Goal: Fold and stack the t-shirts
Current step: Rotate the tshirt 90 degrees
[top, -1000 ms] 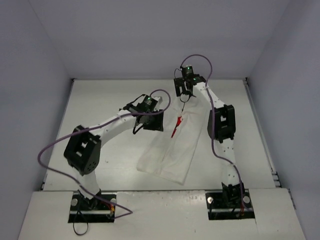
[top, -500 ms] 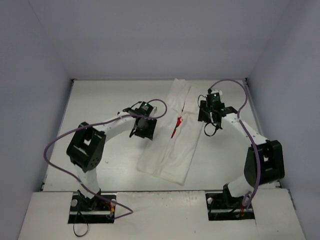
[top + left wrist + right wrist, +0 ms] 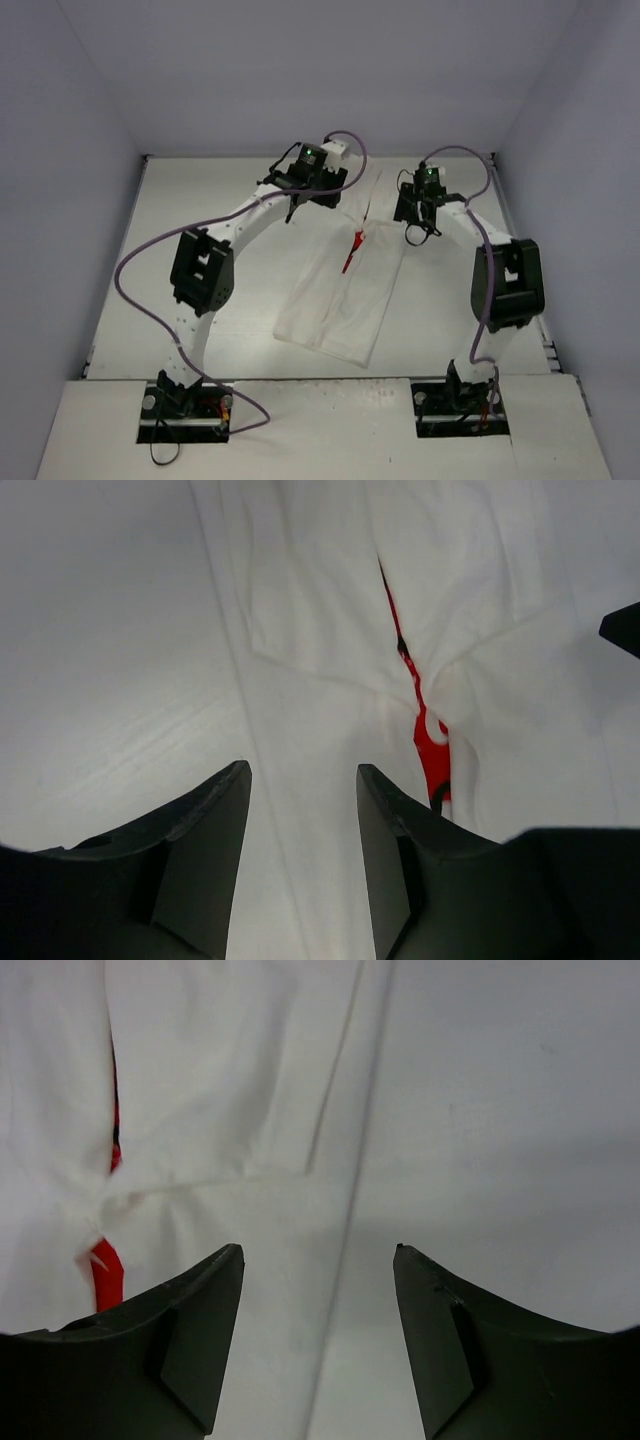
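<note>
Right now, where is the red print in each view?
Top: red print mid-table, on the shirt between the arms.
Left wrist: lower right.
Right wrist: lower left.
Shared landmark: the slit between the shirt's folded flaps, where the red shows.

**Top view: both pincers flank the shirt's far end**

The white t-shirt [image 3: 340, 300] lies on the bench [image 3: 185, 200], folded into a long strip. It slants from far centre toward the near edge. Red print [image 3: 351, 255] peeks out along the middle fold. My left pincer [image 3: 292, 208] hangs by its far left edge. My right pincer [image 3: 414, 236] is just beside the right edge.
</note>
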